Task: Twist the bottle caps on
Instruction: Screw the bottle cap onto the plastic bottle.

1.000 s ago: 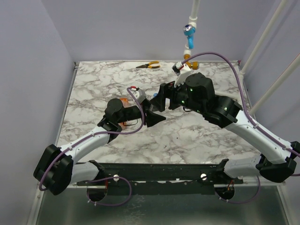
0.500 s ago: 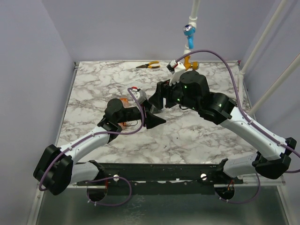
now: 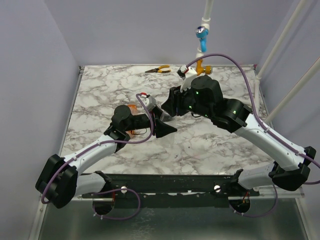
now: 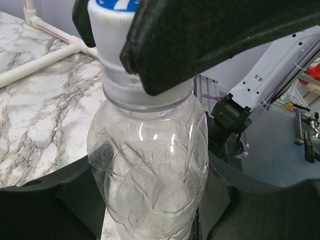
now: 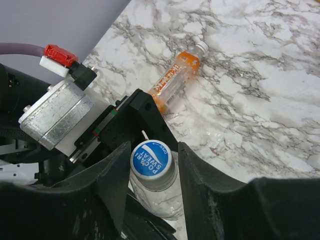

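Right gripper closing around bottle's cap; bare marble beyond

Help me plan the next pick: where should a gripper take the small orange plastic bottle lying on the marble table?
Take the small orange plastic bottle around its mid-body, coming from above, jaws across its width. It lies flat on the marble table with its white cap end tapering, so the straight body likely holds best.
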Robot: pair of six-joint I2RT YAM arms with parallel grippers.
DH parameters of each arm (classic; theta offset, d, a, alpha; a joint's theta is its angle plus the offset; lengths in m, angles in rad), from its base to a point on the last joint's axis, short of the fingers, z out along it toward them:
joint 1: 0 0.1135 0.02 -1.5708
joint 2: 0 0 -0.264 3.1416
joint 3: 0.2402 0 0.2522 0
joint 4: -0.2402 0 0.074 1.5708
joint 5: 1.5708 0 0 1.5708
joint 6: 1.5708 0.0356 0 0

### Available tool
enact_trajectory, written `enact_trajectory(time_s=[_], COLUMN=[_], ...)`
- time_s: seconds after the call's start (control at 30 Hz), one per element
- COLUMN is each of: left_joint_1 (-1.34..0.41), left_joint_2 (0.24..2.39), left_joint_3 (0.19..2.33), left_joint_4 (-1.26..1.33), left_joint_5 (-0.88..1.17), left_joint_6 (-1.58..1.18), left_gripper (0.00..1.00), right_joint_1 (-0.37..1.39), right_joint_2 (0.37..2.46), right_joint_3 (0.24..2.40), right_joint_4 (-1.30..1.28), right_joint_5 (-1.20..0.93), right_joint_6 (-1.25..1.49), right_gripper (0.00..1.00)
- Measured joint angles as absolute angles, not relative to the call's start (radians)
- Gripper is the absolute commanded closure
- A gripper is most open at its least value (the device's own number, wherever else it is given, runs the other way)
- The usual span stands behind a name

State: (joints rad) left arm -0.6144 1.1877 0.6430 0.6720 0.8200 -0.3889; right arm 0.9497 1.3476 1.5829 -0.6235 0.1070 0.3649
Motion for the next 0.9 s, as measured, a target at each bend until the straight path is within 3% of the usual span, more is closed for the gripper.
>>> enact_trajectory(time_s=[0.2,0.37,0.73,0.9], left_joint_1=[-0.614,-0.615,-0.618,-0.648], left_joint_2=[1.188,1.190,1.251,1.271], left_joint_3=[0.643,0.648,0.728,0.765], left_joint_4=[0.672,0.670,0.548,0.471], left_joint_5=[0.817,0.784,0.656,0.470], left_joint_6=[-0.390,-0.400,-0.367,-0.305], left_gripper=[0.71,0.71,0.72,0.72], right_joint_1=[0.950,0.950,0.949,0.947], right_joint_2=[1.348,1.348,1.405,1.490], right_joint_3=[1.583,1.579,1.586,1.661], right_joint_4=[-0.624,-0.617,-0.592,-0.631], right_joint_5=[0.110,0.138,0.316,0.427], right_joint_6=[0.365,0.366,0.390,0.429], right_gripper=[0.68,0.72,0.74,0.74])
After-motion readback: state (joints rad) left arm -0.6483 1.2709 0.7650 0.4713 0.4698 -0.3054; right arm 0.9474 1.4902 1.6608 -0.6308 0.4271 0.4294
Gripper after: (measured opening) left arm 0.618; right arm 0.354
